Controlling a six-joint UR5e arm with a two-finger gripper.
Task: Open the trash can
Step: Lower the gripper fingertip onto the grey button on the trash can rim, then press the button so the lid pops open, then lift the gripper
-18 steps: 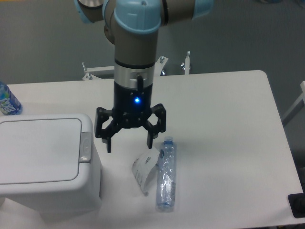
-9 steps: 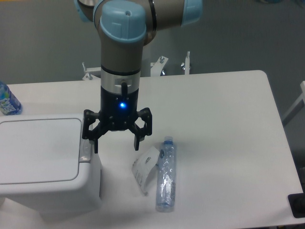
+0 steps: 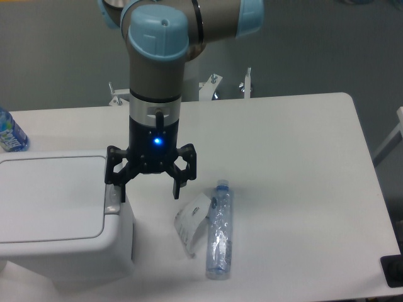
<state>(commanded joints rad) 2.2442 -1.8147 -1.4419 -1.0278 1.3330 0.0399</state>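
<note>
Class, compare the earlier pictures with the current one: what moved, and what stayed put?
The open gripper slid left across the table until one finger hangs over the trash can latch. It holds nothing. The lid stays shut; bottle and paper unmoved.

No text could be read; the label on the clear plastic bottle (image 3: 219,229) was too blurred.

Mostly plastic, by my feed.
I see the trash can (image 3: 56,214) in smooth white plastic, faintly glossy; the bottle (image 3: 219,229) clear and crinkled; the worktop (image 3: 296,163) matt white; the gripper (image 3: 150,190) matt black.
</note>
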